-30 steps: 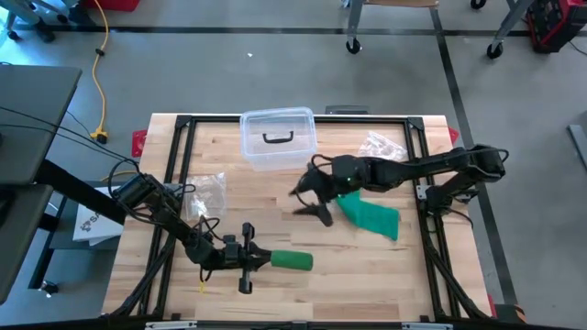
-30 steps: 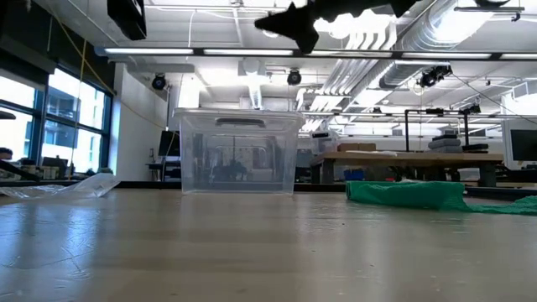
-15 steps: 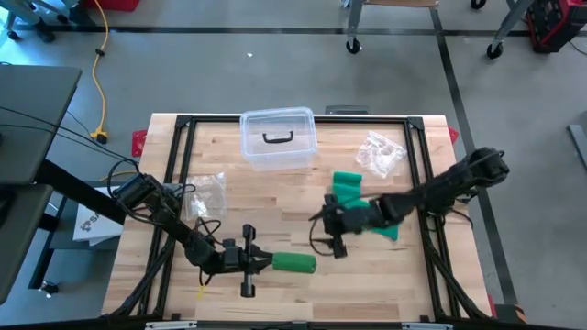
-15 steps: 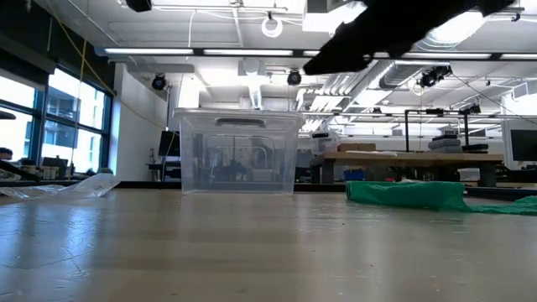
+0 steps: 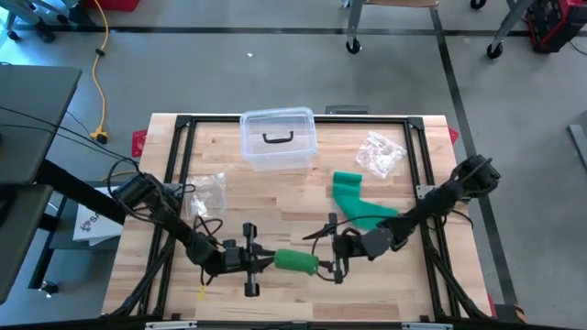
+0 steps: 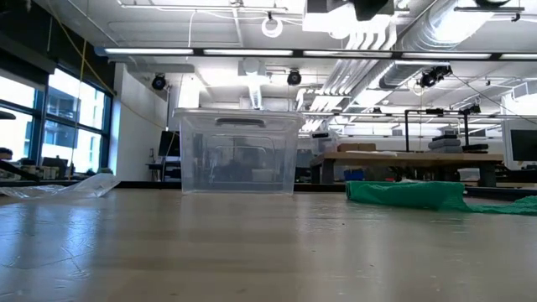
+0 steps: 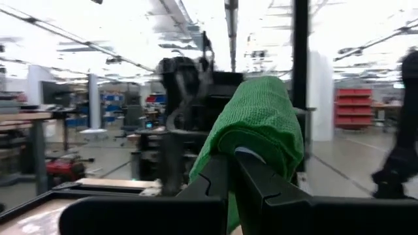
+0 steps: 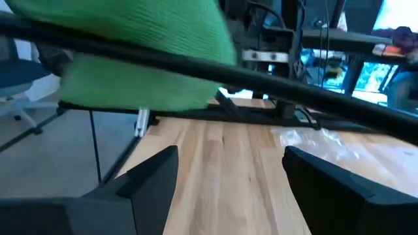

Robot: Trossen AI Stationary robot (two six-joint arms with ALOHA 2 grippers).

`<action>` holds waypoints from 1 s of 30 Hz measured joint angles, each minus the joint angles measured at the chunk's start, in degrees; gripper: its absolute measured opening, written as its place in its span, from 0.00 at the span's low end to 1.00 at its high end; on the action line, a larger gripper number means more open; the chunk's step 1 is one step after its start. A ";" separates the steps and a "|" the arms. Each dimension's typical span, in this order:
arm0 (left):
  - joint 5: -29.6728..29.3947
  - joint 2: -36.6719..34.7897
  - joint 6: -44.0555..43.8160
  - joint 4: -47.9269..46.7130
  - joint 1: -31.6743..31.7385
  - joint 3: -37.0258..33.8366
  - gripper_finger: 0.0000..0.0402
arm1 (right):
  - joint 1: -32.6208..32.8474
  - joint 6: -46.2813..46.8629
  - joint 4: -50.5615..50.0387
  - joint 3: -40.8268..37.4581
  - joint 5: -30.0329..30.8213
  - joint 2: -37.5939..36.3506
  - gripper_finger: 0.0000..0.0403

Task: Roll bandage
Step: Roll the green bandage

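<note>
This looks like a robotics lab or workshop inside a large industrial hall. The low view shows an open ceiling with exposed silver ducts (image 6: 436, 33), strip lights (image 6: 218, 52) and ceiling-mounted cameras (image 6: 294, 77), tall windows (image 6: 50, 117) on one side, and workbenches (image 6: 403, 159) loaded with equipment farther back. From above, a butcher-block table (image 5: 275, 206) in a black metal frame stands on a grey concrete floor (image 5: 211, 73) marked with dark tape lines, with a yellow cable (image 5: 99, 82) trailing across it and caster wheels (image 5: 352, 45) of carts nearby. Red shelving (image 7: 353, 104), possibly parts bins, shows blurred in the left wrist view
</note>
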 joint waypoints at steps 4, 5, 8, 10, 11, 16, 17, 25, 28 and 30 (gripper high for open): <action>-1.42 -1.67 2.73 -0.06 -0.08 0.00 0.00 | 2.20 -0.93 -0.75 0.31 2.59 0.00 0.64; -1.50 -2.10 3.15 -0.02 -0.11 0.00 0.00 | 2.81 -1.18 -1.08 0.32 4.50 0.00 0.64; -1.49 -2.88 4.65 -0.02 -0.31 0.00 0.00 | 4.72 -4.59 0.23 0.33 12.11 0.00 0.64; -1.49 -2.96 5.05 -0.04 -0.35 0.00 0.00 | 5.91 -6.94 2.92 0.33 17.91 0.00 0.64; -1.47 -3.02 5.07 -0.03 -0.33 0.00 0.00 | 6.41 -8.26 4.29 0.33 19.63 0.00 0.64; -3.62 -3.10 5.03 -0.04 -0.33 0.00 0.00 | 6.50 -9.58 8.18 0.35 16.33 0.00 0.64; -3.98 -3.10 5.06 -0.04 -0.31 0.00 0.00 | 6.11 -9.05 7.91 0.35 15.48 0.00 0.64; -6.46 -3.10 6.04 -0.04 -0.33 0.00 0.00 | 2.54 -4.47 9.62 0.35 16.70 -0.02 0.63; -6.56 -3.10 6.04 -0.06 -0.33 -0.02 0.00 | 1.56 -2.54 9.54 0.35 17.13 -0.02 0.58; -6.54 -3.08 6.04 -0.06 -0.33 -0.02 0.00 | 1.05 -1.54 9.41 0.35 17.03 -0.02 0.51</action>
